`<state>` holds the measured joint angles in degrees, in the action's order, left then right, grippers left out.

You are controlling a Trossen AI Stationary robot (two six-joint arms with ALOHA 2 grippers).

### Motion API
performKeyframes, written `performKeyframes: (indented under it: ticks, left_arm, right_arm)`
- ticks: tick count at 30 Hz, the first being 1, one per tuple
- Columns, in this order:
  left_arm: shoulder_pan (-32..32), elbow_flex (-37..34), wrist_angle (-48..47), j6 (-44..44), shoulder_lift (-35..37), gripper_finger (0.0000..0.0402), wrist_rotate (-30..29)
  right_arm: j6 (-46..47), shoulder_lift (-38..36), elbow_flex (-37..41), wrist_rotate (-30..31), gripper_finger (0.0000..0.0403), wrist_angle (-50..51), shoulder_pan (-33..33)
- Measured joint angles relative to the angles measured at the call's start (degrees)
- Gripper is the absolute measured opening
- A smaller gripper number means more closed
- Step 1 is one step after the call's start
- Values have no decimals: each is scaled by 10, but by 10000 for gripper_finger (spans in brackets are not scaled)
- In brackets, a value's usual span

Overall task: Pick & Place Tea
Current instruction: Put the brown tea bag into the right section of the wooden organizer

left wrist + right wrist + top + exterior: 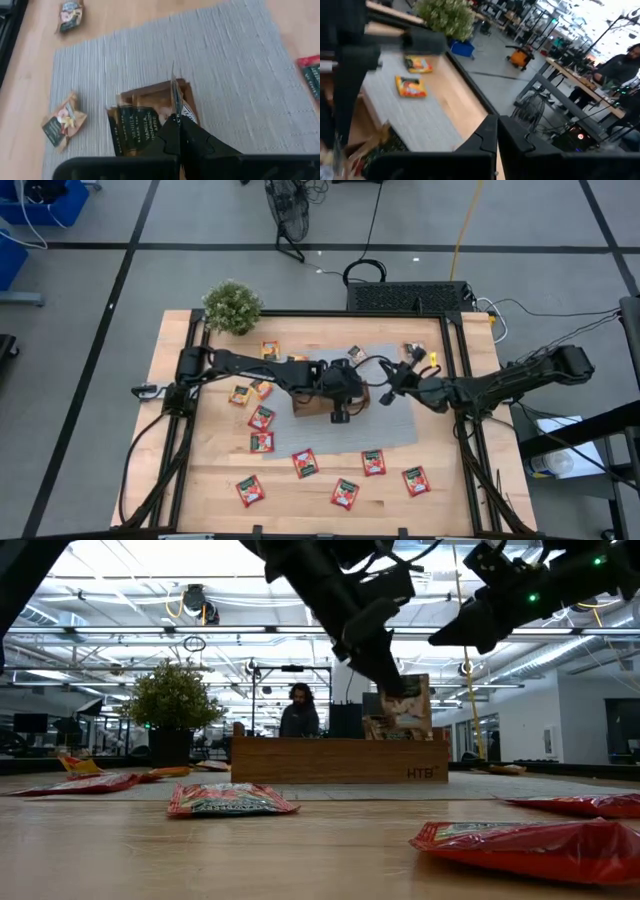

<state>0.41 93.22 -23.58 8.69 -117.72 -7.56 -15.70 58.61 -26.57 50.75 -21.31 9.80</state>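
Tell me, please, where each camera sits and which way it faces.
High view: above the table, facing straight down; both arms, left pincer over the wooden tray.
Low view: tabletop height, facing level into the room; arms enter from above.
Left wrist view: on the left arm, facing down past its fingers at the tray.
Right wrist view: on the right arm, past its fingers, facing the potted plant and room.
High and low share the tray.

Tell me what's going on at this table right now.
The left gripper is pinching a grey-brown tea sachet on edge over the wooden tray, which sits on a grey mat and already holds at least one sachet. The right gripper hangs in the air beside the tray, fingers closed and empty. Red sachets lie scattered across the near side of the table, orange-yellow ones by the left arm.
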Motion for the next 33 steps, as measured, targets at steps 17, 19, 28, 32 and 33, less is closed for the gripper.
performKeyframes:
  ticks: [17,19,28,32,33]
  left_arm:
    - [21,-62,81,82,-8,1,35]
    - [25,-73,83,75,-8,6,33]
    - [28,-77,92,3,-8,62,-13]
    - [24,-77,92,-6,-6,93,-38]
    - [22,-77,92,-9,-6,102,-44]
  right_arm:
    - [7,-9,8,0,0,-2,31]
    - [4,-9,17,0,0,-7,31]
    - [1,-9,35,1,1,-11,31]
    - [5,-9,35,1,1,-11,31]
    - [10,-9,35,1,1,-11,31]
